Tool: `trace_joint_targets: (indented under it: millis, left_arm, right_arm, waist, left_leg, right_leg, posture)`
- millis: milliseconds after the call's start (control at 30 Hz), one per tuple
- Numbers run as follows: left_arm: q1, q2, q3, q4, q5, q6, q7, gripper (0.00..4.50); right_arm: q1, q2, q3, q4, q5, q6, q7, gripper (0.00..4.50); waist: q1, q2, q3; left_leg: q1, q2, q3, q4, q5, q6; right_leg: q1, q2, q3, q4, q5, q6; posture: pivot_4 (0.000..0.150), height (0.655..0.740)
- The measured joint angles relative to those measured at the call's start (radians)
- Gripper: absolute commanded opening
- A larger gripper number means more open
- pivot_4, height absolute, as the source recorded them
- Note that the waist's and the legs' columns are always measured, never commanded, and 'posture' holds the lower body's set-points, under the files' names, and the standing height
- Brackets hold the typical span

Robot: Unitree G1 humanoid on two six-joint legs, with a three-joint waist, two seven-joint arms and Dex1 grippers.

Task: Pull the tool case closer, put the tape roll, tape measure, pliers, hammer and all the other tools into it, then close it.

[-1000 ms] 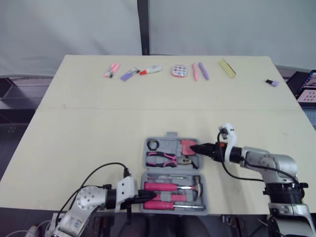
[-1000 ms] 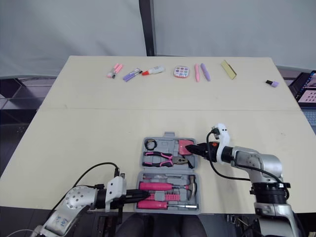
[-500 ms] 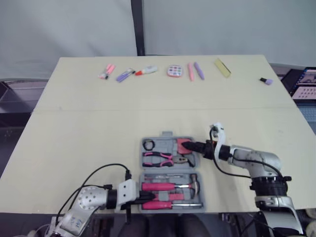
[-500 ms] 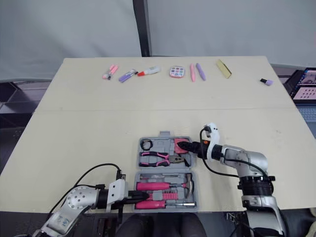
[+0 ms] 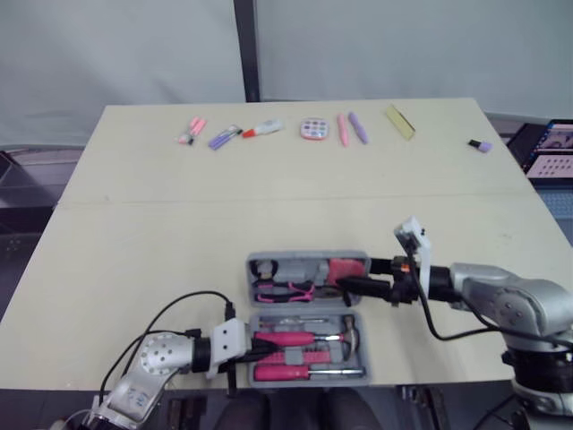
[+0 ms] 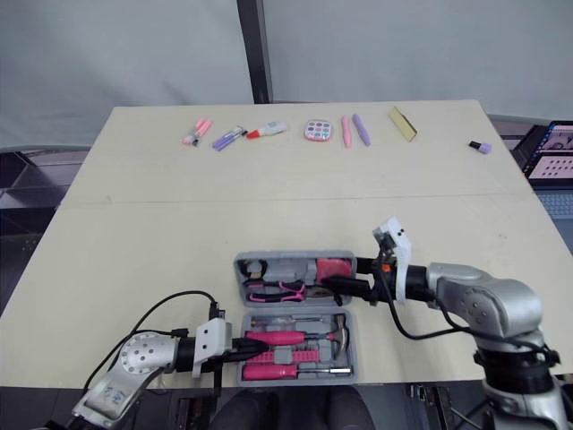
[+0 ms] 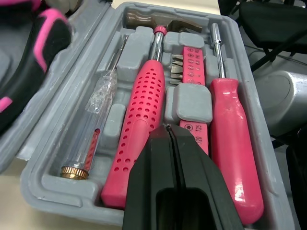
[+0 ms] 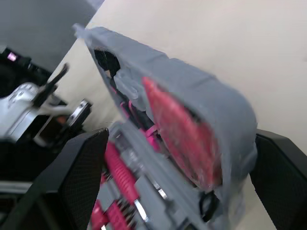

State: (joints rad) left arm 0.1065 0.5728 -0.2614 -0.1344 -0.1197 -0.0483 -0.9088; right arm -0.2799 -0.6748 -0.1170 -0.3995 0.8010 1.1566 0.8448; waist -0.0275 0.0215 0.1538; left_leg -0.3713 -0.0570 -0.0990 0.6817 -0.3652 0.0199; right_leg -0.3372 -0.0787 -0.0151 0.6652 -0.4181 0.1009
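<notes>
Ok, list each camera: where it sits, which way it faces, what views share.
Head eyes: on the head, facing forward and down over the table; left gripper and right gripper show at the tool case.
Left wrist: on that arm, along the shut left gripper into the case.
Right wrist: on that arm, facing the raised lid past its gripper.
All share the case.

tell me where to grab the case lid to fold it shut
Grip the lid at its right short end, coming in from the robot's right and clamping across its thickness. It stands tilted up on its long near edge, so that end is clear of the table; the right tool straddles it there.
</notes>
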Motion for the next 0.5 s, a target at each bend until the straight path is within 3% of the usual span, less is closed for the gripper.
trace_joint_targets:
  millis: [133,233,300,400,500]
  left_arm:
    - [0.154,0.089,0.136,-0.221,-0.105,0.178,0.026,0.0]
    - [0.462,0.235,0.496,-0.494,-0.371,0.41,-0.04,0.0]
    - [0.677,0.27,0.752,-0.564,-0.474,0.489,-0.143,0.0]
    - [0.776,0.266,0.93,-0.509,-0.494,0.496,-0.248,0.0]
    - [0.692,0.267,0.958,-0.374,-0.48,0.482,-0.252,0.0]
  right_arm:
    - [0.109,-0.114,-0.008,-0.175,0.033,-0.008,0.026,4.47]
    - [0.276,-0.26,-0.099,-0.304,0.046,-0.029,0.089,4.47]
    - [0.445,-0.345,-0.188,-0.383,0.031,-0.079,0.161,4.47]
    - [0.632,-0.37,-0.285,-0.436,-0.026,-0.18,0.252,4.47]
    - [0.733,-0.355,-0.384,-0.429,-0.084,-0.286,0.301,4.47]
  waist:
    - [0.001,-0.003,0.002]
    - [0.005,-0.007,0.004]
    - [0.017,-0.006,0.004]
    - [0.045,-0.003,0.005]
    - [0.061,-0.003,0.005]
  left_leg:
    - [-0.003,0.001,0.0,-0.001,0.0,0.001]
    - [-0.004,0.001,-0.001,0.0,-0.001,0.002]
    - [-0.004,0.001,0.0,0.0,-0.002,0.002]
    - [0.002,0.001,0.001,0.001,0.0,0.005]
    - [0.007,0.0,-0.001,0.0,0.0,0.005]
  right_leg:
    - [-0.001,0.0,0.002,-0.004,0.0,0.0]
    - [0.0,0.0,0.003,-0.007,0.0,0.0]
    - [0.007,0.0,0.0,-0.019,0.0,0.0]
    - [0.024,-0.001,-0.005,-0.045,0.0,0.001]
    - [0.032,-0.001,-0.004,-0.048,0.0,0.001]
  posture:
    - [0.15,0.7134]
    - [0.15,0.7134]
    - [0.15,0.7134]
    - [0.15,0.7134]
    - [0.15,0.7134]
